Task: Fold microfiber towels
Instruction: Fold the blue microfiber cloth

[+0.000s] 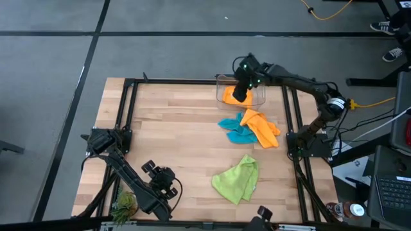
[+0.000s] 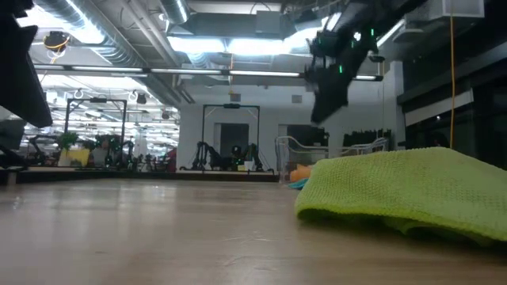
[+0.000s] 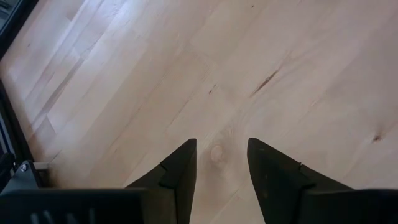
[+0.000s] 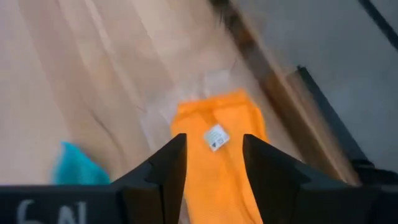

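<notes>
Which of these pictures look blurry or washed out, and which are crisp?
Right wrist view: smeared, as if moving, yet the orange towel and its white tag read. Low view: ceiling lights glare, and the near lime green towel looks soft. Left wrist view: crisp wood grain on the table. High view: evenly lit.

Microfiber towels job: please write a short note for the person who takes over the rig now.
Right claw: open, empty, above the clear plastic bin, where one folded orange microfiber towel lies.
Left claw: open, empty, waiting over bare wood at the near left of the table.
Left to fold: crumpled teal-blue microfiber towel and second orange microfiber towel, touching mid-table; lime green microfiber towel nearer the front.
</notes>
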You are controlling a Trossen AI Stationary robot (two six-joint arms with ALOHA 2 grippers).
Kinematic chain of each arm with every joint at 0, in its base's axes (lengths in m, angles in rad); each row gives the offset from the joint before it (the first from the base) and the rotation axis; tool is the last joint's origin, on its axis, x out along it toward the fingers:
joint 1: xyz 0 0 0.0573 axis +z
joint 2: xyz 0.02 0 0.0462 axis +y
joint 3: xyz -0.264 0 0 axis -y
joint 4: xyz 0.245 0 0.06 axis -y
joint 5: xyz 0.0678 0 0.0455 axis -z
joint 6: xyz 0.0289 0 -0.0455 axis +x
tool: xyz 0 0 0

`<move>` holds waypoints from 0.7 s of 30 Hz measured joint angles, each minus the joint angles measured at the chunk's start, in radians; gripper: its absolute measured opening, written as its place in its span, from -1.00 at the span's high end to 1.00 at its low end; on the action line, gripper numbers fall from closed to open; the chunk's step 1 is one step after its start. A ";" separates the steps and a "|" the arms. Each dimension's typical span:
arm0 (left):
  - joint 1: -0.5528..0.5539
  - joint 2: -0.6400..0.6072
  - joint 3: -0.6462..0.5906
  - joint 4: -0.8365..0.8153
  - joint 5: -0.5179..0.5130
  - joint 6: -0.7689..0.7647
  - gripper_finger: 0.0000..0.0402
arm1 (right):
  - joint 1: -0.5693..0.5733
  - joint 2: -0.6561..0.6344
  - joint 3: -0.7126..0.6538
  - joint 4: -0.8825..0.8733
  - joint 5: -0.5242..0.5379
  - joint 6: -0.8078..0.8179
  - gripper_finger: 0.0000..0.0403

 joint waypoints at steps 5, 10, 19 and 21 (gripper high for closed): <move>0.021 0.000 0.000 0.013 0.000 0.000 0.33 | 0.018 -0.027 0.183 -0.272 -0.026 0.227 0.29; 0.040 0.000 0.000 0.026 0.000 0.000 0.33 | 0.093 -0.083 0.239 -0.529 -0.163 0.241 0.31; 0.058 0.000 0.000 0.097 -0.001 0.000 0.33 | 0.380 -0.325 0.028 -0.627 -0.116 0.351 0.31; 0.058 0.000 0.000 0.102 -0.001 0.000 0.33 | 0.450 -0.395 -0.060 -0.576 -0.110 0.424 0.31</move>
